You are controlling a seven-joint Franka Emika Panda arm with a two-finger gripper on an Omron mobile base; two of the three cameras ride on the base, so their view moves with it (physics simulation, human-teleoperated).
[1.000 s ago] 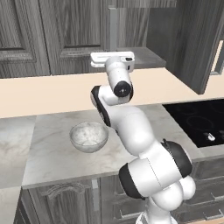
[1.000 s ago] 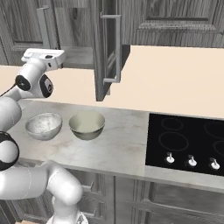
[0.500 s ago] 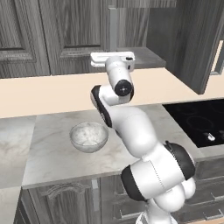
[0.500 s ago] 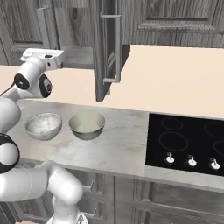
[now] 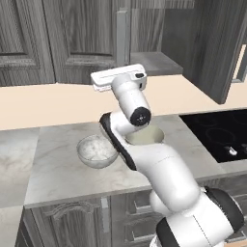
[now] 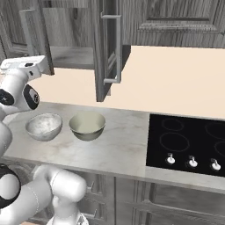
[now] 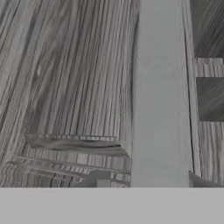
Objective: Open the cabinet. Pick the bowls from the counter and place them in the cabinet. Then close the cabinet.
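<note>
While raised in front of the cabinet (image 5: 91, 38), gripper (image 5: 119, 77) sits level w/ cabinet's bottom edge, hand turned toward the doors; fingers hidden behind white hand body in both base views, but fingertips visible at bottom of hand view, apart. Nothing seen held.

Cabinet: right door (image 6: 105, 48) swung out toward the room, edge-on in right base view, long grey bar handle (image 6: 117, 48) on its face. Interior shelf (image 6: 72, 57) exposed behind it, bare where visible. Left door (image 5: 84, 36) looks only partly open, its edge and bar handle (image 5: 123, 36) just above the gripper in left base view. Hand view: close-up of dark wood grain w/ a pale grey vertical strip (image 7: 159, 92) down the middle right, prob. a door edge or handle, can't say which.

Bowls: both on the counter (image 6: 118, 145), upright, side by side, just apart. Marble-look grey-white bowl (image 6: 43, 126) on the left in right base view; cream-inside bowl (image 6: 87, 125) to its right, nearer the cooktop (image 6: 189, 140). In left base view marble bowl (image 5: 97, 151) in plain sight, cream bowl (image 5: 144, 136) partly hidden behind arm link.

Black cooktop set into counter to the right, well apart from bowls, three knobs (image 6: 191, 162) along its front edge. Drawer-fronted units (image 6: 167, 206) below counter.
</note>
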